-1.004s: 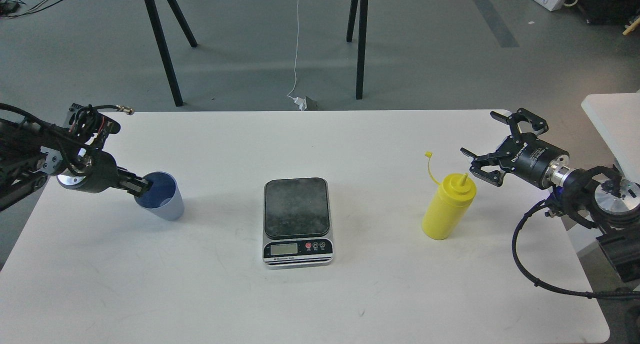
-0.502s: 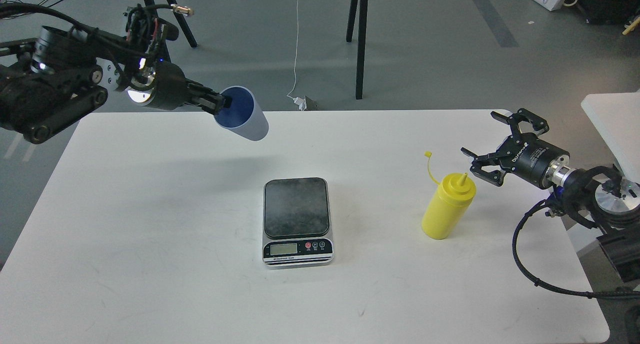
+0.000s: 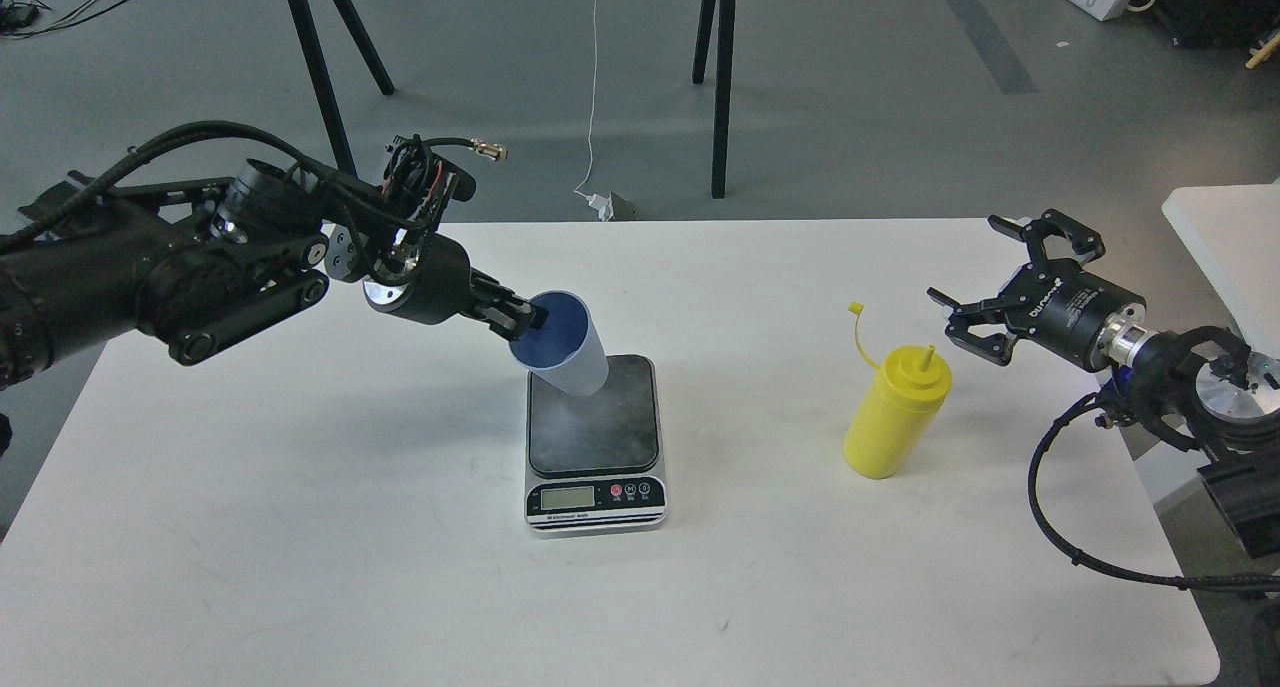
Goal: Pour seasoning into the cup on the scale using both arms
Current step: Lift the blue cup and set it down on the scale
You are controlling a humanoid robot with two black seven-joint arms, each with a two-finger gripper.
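My left gripper [image 3: 528,319] is shut on the rim of the light-blue cup [image 3: 568,353]. It holds the cup tilted, mouth toward me, just over the back left of the scale [image 3: 594,442]. I cannot tell whether the cup's base touches the dark platform. The yellow seasoning bottle [image 3: 894,412] stands upright on the white table [image 3: 300,527] to the right of the scale, its cap strap sticking up. My right gripper [image 3: 985,287] is open and empty, a little right of and above the bottle's nozzle.
A second white table's corner [image 3: 1225,237] shows at the far right. Black trestle legs [image 3: 722,87] and a white cable stand on the grey floor behind the table. My right arm's black cable [image 3: 1060,537] loops over the table's right edge.
My left arm carried the cup from the table's left side, up high, then down and right onto the scale's back left. My right gripper shifted slightly up and right, still open.
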